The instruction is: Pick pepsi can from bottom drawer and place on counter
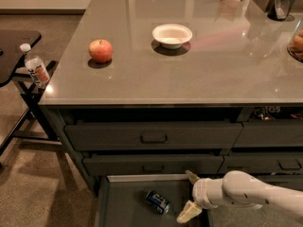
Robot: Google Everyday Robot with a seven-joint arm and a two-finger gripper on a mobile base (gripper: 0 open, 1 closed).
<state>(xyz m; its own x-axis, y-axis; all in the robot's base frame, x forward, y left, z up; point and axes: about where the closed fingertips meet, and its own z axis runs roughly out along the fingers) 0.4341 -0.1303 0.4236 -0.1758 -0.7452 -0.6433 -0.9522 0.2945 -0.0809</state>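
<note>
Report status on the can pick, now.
Tool open at drawer, just right of can. Can on its side in drawer, ungripped. Nothing between them.

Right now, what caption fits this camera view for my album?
The robot's open hand hangs over the bottom drawer, beside the Pepsi can lying inside.

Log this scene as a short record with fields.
pepsi can: lying on its side in the open bottom drawer
pincer: open, low over the drawer, just right of the can, not holding it
counter: holds an apple and a white bowl
bottle: far left, off the counter
task status: can not yet grasped
</note>
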